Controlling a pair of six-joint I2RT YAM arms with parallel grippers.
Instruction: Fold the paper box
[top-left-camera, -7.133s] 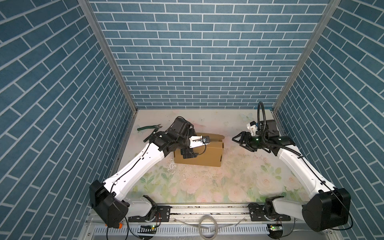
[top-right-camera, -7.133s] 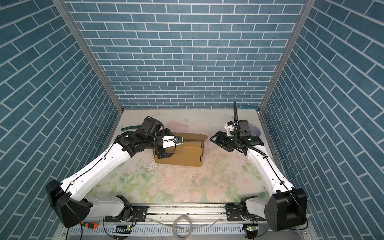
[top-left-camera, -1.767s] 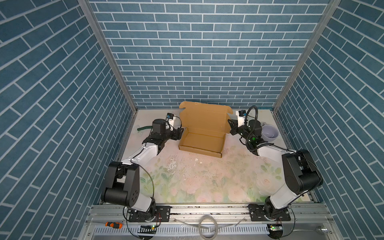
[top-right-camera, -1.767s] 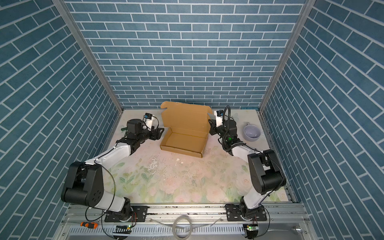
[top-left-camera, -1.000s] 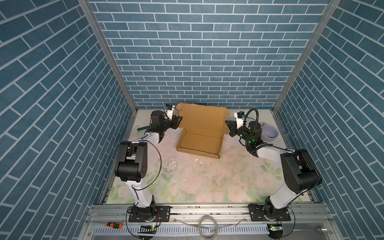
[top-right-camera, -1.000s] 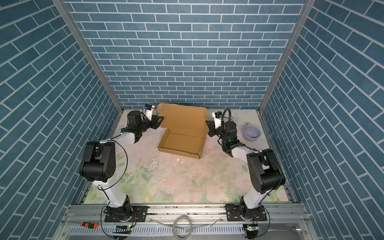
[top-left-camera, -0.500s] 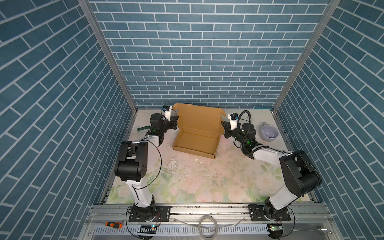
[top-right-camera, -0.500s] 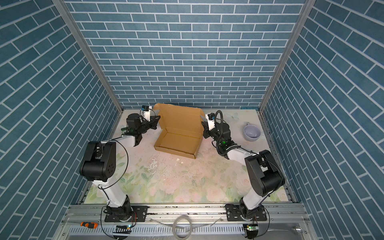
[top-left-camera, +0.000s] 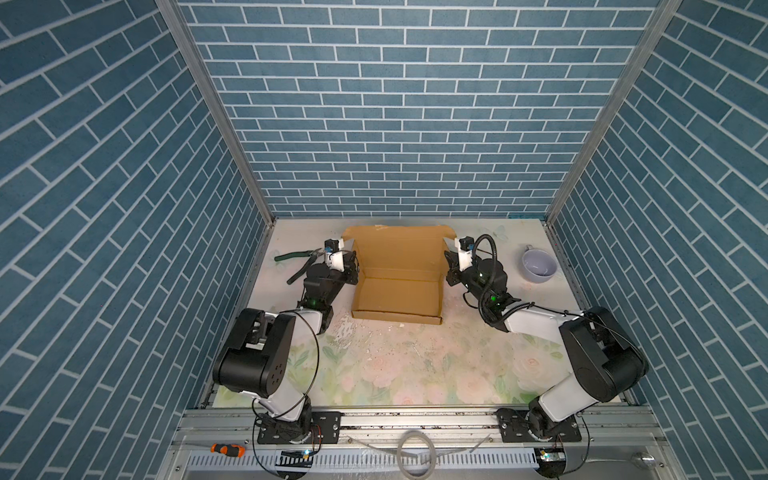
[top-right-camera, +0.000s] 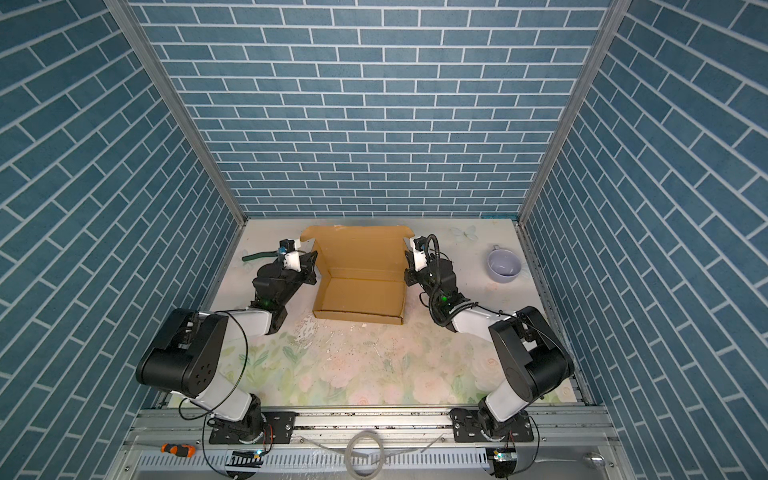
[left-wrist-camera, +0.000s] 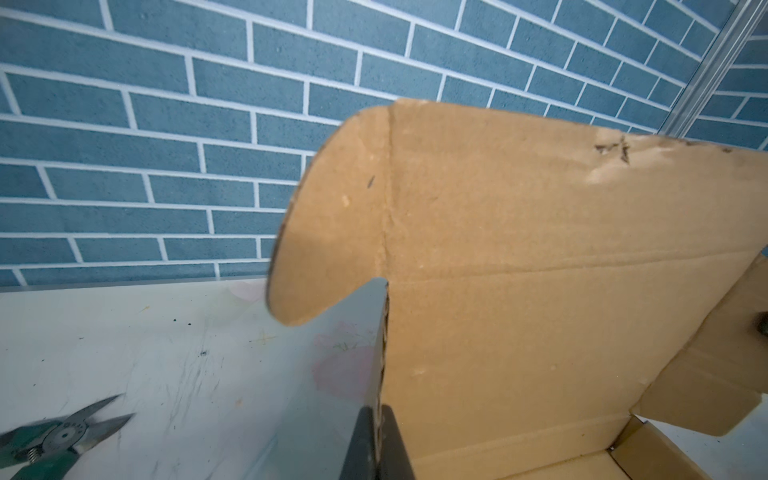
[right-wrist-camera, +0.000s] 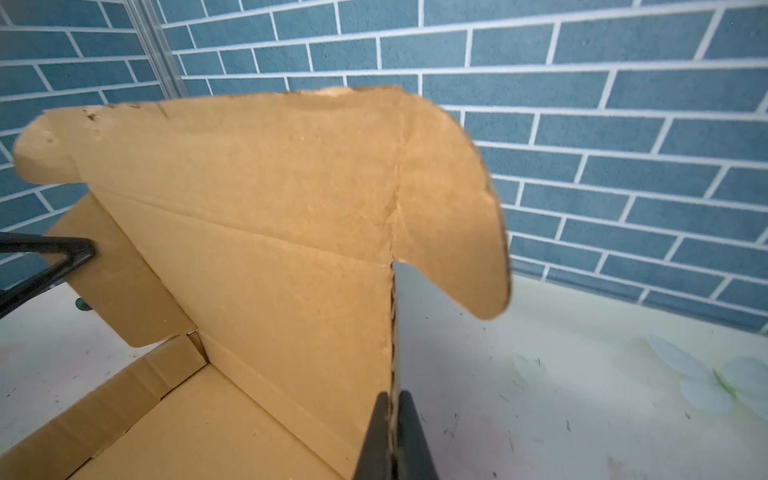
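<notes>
Two grippers, both clamped on the box (top-left-camera: 397, 293).

Left gripper (left-wrist-camera: 375, 415): fingers (left-wrist-camera: 360, 440) pressed together on the left edge of the raised lid (top-left-camera: 397, 249), with the corrugated edge sandwiched between them. Right gripper (right-wrist-camera: 392, 399): same hold on the lid's right edge, fingers (right-wrist-camera: 411, 432) tight against the cardboard. In both top views the two grips sit opposite each other, partway up the lid.

Box position: far half of the mat (top-left-camera: 415, 365), between the two arms, near the back wall (top-left-camera: 395, 124). The shallow base lies flat with its walls folded up. The lid stands roughly upright from the rear wall, inner face toward the camera. A rounded flap (left-wrist-camera: 328, 232) sticks out past each upper corner of the lid, the right one at (right-wrist-camera: 453, 208).

Surface: pale floral mat, scuffed, with white flecks just in front of the box. Green-handled cutters (top-left-camera: 297, 262) lie beside the left gripper, on its outer side. A lilac cup (top-left-camera: 539, 266) sits near the right wall, well apart from the box. An orange-handled screwdriver (top-left-camera: 226, 449) rests on the front rail, off the mat.

Room: blue brick-pattern walls on three sides, metal strips in the corners.
</notes>
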